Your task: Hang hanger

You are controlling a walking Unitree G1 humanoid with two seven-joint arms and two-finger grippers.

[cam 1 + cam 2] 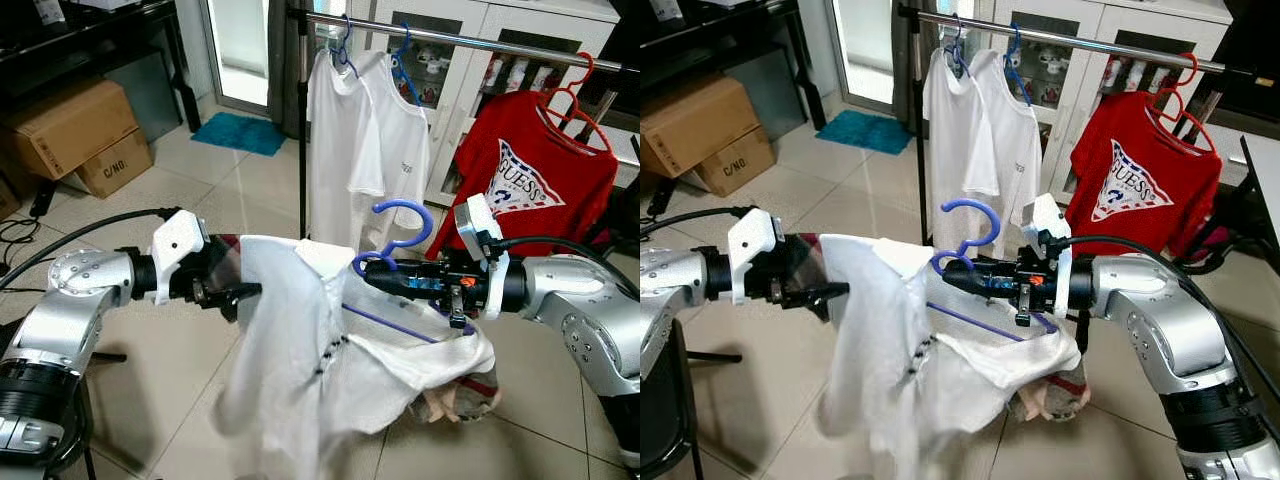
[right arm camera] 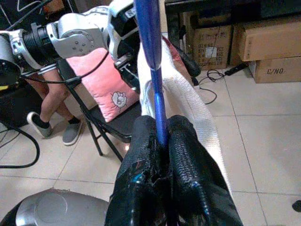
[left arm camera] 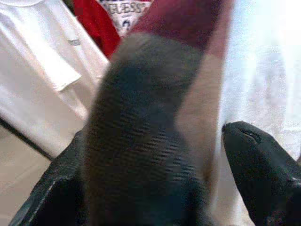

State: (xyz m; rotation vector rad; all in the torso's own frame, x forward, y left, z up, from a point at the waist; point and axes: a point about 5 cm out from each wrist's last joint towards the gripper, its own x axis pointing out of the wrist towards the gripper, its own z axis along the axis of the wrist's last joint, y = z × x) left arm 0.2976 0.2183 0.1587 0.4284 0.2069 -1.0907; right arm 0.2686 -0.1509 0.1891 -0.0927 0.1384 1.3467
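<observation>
A blue hanger (image 1: 400,225) carries a white garment (image 1: 300,350) that droops toward the floor. My right gripper (image 1: 375,272) is shut on the hanger just below its hook. In the right wrist view both black fingers (image 2: 188,160) press on the blue rod (image 2: 149,56). My left gripper (image 1: 235,292) is open around the garment's left shoulder edge, and cloth covers one finger (image 3: 141,155) in the left wrist view. The metal clothes rail (image 1: 460,38) runs above and behind the hanger, which is held well below it.
Two white T-shirts (image 1: 365,130) and a red T-shirt (image 1: 540,180) hang on the rail. Cardboard boxes (image 1: 80,130) and a blue mat (image 1: 240,133) lie at the back left. A folding chair with a pink cushion (image 2: 110,89) and a person's legs (image 2: 51,103) are off to my left.
</observation>
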